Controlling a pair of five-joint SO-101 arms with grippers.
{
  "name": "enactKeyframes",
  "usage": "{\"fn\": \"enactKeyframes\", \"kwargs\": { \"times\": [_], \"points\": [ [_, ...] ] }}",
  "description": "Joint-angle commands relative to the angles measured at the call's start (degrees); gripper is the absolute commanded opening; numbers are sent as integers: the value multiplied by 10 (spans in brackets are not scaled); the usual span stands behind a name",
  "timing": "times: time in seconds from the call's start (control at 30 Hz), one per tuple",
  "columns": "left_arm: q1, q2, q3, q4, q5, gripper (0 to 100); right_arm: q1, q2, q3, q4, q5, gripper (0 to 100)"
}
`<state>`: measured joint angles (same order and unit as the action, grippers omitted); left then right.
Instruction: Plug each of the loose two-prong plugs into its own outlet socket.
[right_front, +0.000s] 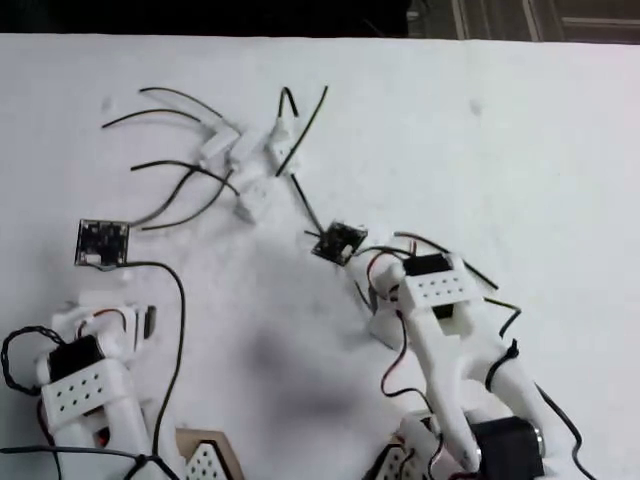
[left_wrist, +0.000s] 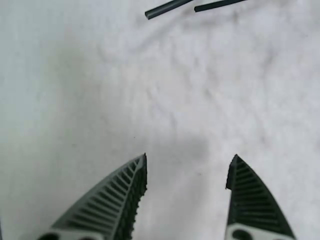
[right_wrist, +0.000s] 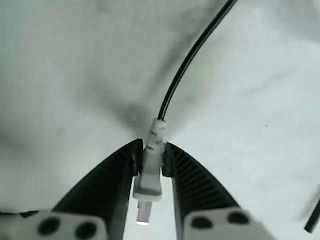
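Observation:
My right gripper (right_wrist: 151, 145) is shut on a white two-prong plug (right_wrist: 149, 172), whose black cord (right_wrist: 190, 60) runs away over the white table. In the high view this gripper (right_front: 385, 305) sits low, by its small black camera board. A second black camera board, on my left arm, is at the left. Several white outlet sockets with black cords lie bunched at the back, left of centre. My left gripper (left_wrist: 189, 157) is open over bare table, and in the high view it (right_front: 145, 322) stands by the left camera board.
A black cable (right_front: 180, 330) runs from the left camera board down past the left arm. Two black cord ends (left_wrist: 165, 8) lie ahead of the left gripper. The table's far edge (right_front: 320, 38) meets a dark background. Bare white surface lies at the right.

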<state>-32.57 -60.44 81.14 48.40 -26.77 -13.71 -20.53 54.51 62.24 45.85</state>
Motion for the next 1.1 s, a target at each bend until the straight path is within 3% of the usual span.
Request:
{"fn": "enactKeyframes", "kwargs": {
  "times": [0.0, 0.17, 0.43, 0.73, 1.07],
  "points": [
    [-2, -11, -2, -9, 0, 260, 0, 1, -31, 39, -4, 75],
    [-2, -11, -2, -9, 0, 260, -4, 2, -55, 91, -2, 101],
    [-2, -11, -2, -9, 0, 260, -6, 2, -55, 95, 0, 104],
    [-4, -11, -2, -9, 0, 260, -55, 3, -51, 95, -28, 104],
    [-4, -11, -2, -9, 0, 260, -22, 103, -54, 95, -26, 102]
  ]
}}
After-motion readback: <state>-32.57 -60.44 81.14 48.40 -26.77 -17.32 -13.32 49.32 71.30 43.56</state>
